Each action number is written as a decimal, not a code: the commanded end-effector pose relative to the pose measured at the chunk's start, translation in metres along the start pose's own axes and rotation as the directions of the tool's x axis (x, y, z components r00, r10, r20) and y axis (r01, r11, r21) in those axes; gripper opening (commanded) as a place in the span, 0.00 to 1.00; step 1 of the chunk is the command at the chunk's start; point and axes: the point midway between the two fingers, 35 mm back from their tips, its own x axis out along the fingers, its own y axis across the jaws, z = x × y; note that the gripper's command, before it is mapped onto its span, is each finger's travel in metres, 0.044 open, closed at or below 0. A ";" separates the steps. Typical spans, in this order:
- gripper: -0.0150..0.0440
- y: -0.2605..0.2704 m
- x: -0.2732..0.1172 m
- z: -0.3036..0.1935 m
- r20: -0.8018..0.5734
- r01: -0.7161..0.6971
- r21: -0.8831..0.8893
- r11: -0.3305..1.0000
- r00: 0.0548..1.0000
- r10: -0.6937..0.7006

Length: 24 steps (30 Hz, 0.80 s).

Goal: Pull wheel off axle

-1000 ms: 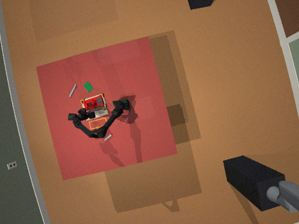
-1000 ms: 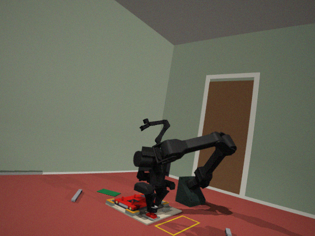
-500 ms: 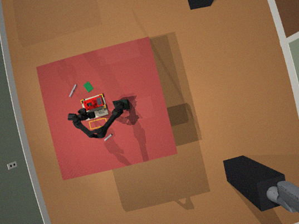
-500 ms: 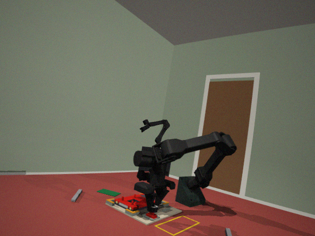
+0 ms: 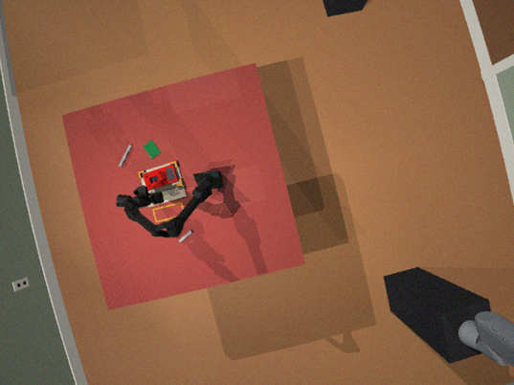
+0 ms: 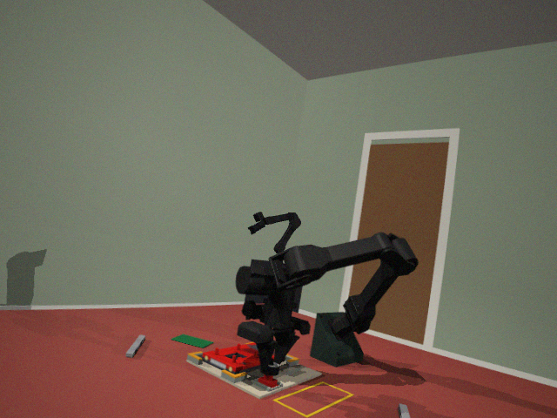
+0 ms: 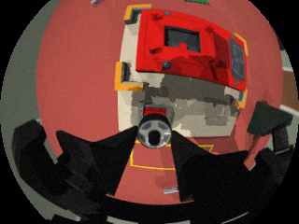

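The wheel [image 7: 162, 128] [image 6: 273, 367] has a grey hub face and a dark centre. It stands over a small red base [image 6: 268, 381] [image 7: 154, 111] at the near end of the beige board [image 7: 128, 109] [image 6: 251, 390]. My gripper [image 7: 155, 131] [image 6: 272, 365] points down and is shut on the wheel, one finger on each side. The fingers partly hide it in the exterior view, and the arm hides it in the top view. The axle below it is hidden. The marked area, a yellow outline [image 5: 154, 216] [image 6: 330, 405] [image 7: 151, 167], lies beside the board.
A red car chassis [image 5: 162, 175] [image 6: 220, 358] [image 7: 149, 28] sits on the board between orange corner pieces. A green plate [image 5: 151, 149] [image 6: 192, 340] lies beyond it. One grey bar [image 5: 125, 155] [image 6: 136, 346] lies beyond the board, another [image 5: 186, 236] [image 6: 404, 410] past the outline.
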 end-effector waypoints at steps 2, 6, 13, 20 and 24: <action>0.25 0.000 -0.004 0.001 0.002 -0.002 0.002 1.000 1.000 0.002; 0.25 0.000 -0.005 0.001 0.002 -0.002 0.002 1.000 1.000 0.002; 0.25 0.000 -0.008 0.001 0.002 -0.003 0.003 1.000 1.000 0.003; 0.25 0.000 -0.010 0.001 0.002 -0.003 0.003 1.000 1.000 0.003; 0.25 0.000 -0.011 0.002 0.002 -0.003 0.003 1.000 1.000 0.003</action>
